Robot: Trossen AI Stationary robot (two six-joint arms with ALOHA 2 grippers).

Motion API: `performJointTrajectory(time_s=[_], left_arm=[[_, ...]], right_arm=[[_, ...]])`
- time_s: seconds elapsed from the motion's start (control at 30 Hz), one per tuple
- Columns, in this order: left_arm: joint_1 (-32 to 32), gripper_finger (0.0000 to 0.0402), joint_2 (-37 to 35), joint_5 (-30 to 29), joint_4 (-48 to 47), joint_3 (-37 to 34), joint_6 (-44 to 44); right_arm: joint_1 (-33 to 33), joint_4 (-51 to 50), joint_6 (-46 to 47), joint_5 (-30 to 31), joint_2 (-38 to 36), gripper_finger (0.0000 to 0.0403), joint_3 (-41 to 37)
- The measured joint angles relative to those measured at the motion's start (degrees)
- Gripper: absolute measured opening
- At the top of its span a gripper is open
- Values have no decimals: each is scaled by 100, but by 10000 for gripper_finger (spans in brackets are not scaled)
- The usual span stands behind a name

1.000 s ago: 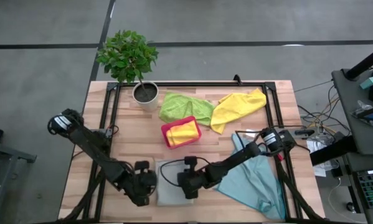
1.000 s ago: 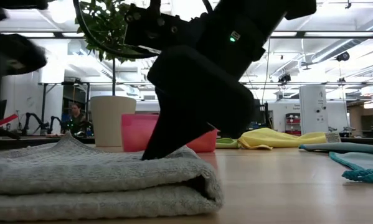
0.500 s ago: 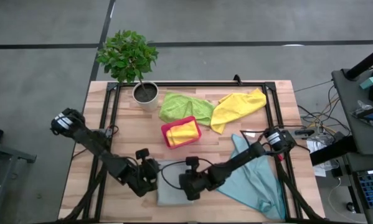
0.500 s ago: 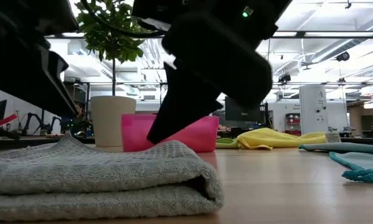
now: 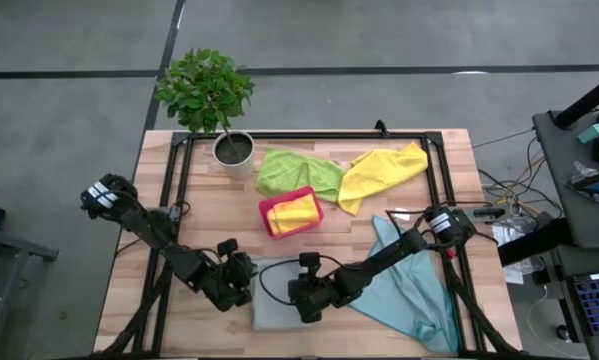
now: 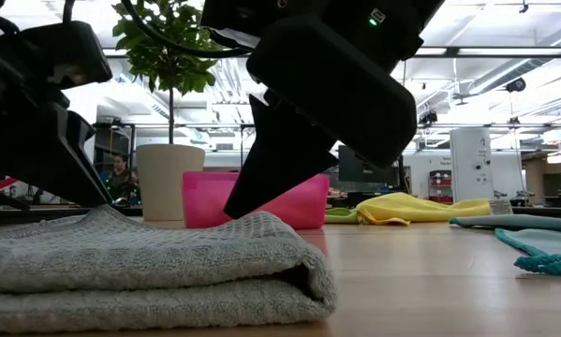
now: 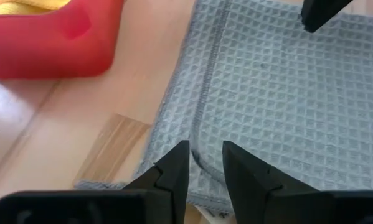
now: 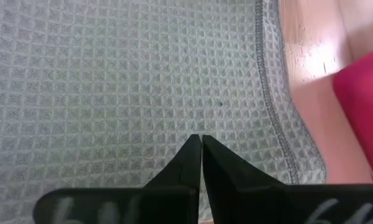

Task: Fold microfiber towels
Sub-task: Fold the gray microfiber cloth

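Two grippers over the folded grey towel (image 5: 279, 305) at the table's near edge: our right gripper (image 8: 201, 147), fingers pinched together and empty, seems poised to press the fold flat while our left gripper (image 7: 205, 163), narrowly parted, hovers at the hem.

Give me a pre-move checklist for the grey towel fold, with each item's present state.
1. Grey towel lies folded on the table: ok.
2. Right gripper shut, tips over the towel's top layer, holding nothing: ok.
3. Left gripper at the towel's edge, fingers slightly apart with no cloth between them: ok.
4. Whether the right tips press the cloth: cannot tell.
5. Pink tray stands apart from the grey towel: ok.
6. Teal towel, lime green towel and loose yellow towel folded: not ok.
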Motion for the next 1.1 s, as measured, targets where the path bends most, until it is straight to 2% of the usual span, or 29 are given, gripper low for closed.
performJointTrajectory(time_s=[0.1, 0.27, 0.47, 0.6, 0.73, 0.9, 1.1], left_arm=[[0, 66, -1, -1, 94, -63, 2], [-2, 8, -1, -142, 56, -79, 60], [51, 1, -1, -118, -111, -75, 97], [71, 3, -107, 31, -98, -50, 107], [74, 3, -203, 456, -104, -33, 67], [74, 19, -462, 680, -113, -7, 169], [72, 61, -895, 944, -391, -22, 288]], right_arm=[[0, -3, 0, 0, 0, 9, -2], [10, -54, -44, 0, -13, 9, -2], [38, -210, -46, -7, -168, 9, -4], [50, 180, 2, -512, -210, 15, -4], [84, 666, 111, -1280, -210, 46, -4], [214, 366, 249, -1368, -210, 105, 112], [556, -349, 306, -1366, -290, 163, 351]])
